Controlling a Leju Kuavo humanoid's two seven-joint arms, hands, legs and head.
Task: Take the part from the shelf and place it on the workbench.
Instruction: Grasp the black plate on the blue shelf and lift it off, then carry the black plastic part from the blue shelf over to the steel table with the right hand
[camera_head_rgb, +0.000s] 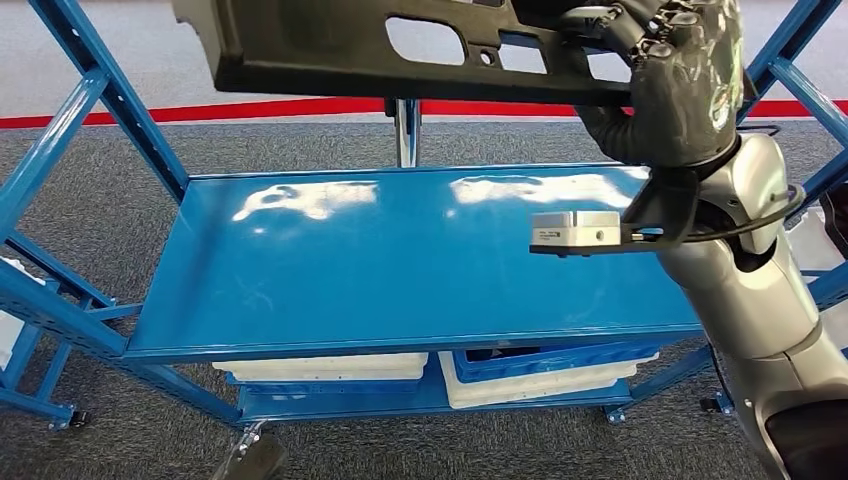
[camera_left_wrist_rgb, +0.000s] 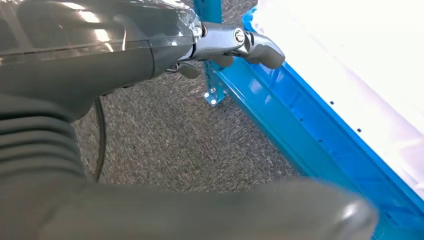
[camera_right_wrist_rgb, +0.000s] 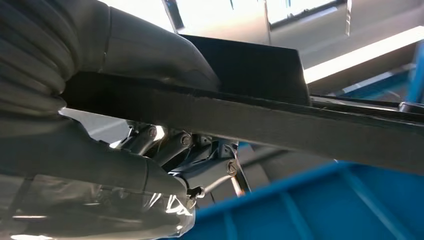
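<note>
R hand (camera_head_rgb: 672, 75) fingers clamped on part (camera_head_rgb: 330, 50) above shelf (camera_head_rgb: 400, 260); wrist cam shows thumb under edge. L hand (camera_left_wrist_rgb: 235, 45) fingers apart, near floor.

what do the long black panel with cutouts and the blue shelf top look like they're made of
The long black panel with cutouts, gripped by the right hand, looks like moulded plastic or a pressed fibre composite: matte, with a rough, fibrous-looking cut edge in the right wrist view. The blue shelf top looks like painted or powder-coated sheet metal: glossy, with bright ceiling reflections and a folded front lip.
</note>
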